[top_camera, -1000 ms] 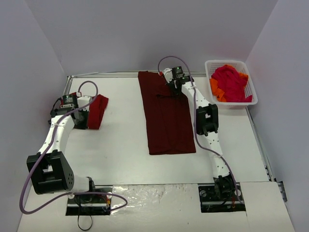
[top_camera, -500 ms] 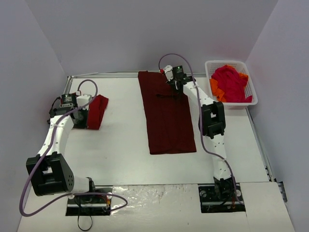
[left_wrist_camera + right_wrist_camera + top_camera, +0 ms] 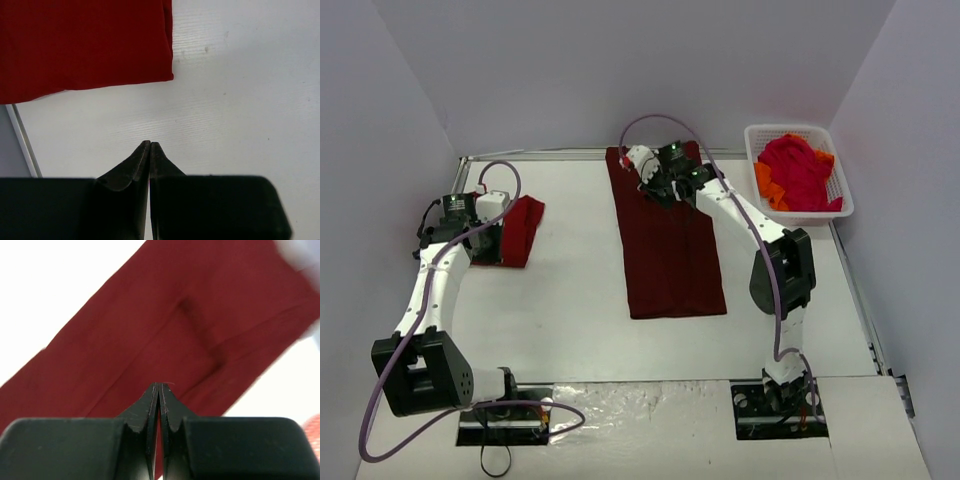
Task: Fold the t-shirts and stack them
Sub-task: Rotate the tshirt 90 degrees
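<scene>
We find the left gripper (image 3: 150,146) with its two dark fingers pressed tip to tip, holding nothing, above the bare white table (image 3: 570,285). The bright red t-shirt (image 3: 85,45) lies just beyond those tips, apart from them. It is a folded piece of smooth, finely knit cloth with a straight hem and a squared corner. In the top view it sits near the table's left edge, beside the left arm's wrist. The right gripper (image 3: 158,386) is likewise closed, fingertips together, poised over the far end of the large dark maroon t-shirt (image 3: 670,250). Whether the tips touch or nip the cloth we cannot tell. This shirt lies flat in the middle of the table as a long narrow rectangle running from the far edge toward the arms. In the right wrist view its matte surface shows a long fold line and a short raised crease. At the far right, well apart from both grippers, a white plastic lattice basket (image 3: 798,130) holds a rumpled heap of crimson and orange t-shirts (image 3: 798,172).
</scene>
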You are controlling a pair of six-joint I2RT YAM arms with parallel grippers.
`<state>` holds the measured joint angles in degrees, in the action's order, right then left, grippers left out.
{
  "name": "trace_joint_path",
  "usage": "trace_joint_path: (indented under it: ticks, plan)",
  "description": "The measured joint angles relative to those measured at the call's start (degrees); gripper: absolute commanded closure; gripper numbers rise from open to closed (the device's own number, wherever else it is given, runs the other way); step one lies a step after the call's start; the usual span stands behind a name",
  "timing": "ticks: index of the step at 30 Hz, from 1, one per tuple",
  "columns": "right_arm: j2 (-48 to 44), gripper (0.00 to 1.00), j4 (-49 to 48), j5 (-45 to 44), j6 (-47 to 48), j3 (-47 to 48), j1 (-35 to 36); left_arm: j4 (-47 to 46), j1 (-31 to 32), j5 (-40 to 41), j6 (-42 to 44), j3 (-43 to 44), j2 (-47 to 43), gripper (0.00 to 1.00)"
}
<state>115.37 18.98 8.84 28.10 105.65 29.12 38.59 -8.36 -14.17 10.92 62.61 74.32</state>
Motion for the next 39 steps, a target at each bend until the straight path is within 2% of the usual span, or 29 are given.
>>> trace_joint_path:
  ticks: [4,10,29,39]
  plan:
    - [0.6,1.00,4.7,3.1,0.0,-5.1,0.9,0.0,0.0,-0.4,0.0,0.0,0.0,0.98]
    - [3.5,1.00,8.7,5.3,1.0,-5.9,2.3,0.0,0.0,-0.9,0.0,-0.1,0.0,0.98]
    - [11.7,1.00,10.9,9.7,2.0,-6.5,5.8,-0.2,0.0,-1.0,0.0,-0.3,0.0,0.98]
    - [16.7,1.00,13.5,10.5,1.9,1.4,6.2,-0.3,0.0,-1.3,0.0,-0.3,0.0,0.98]
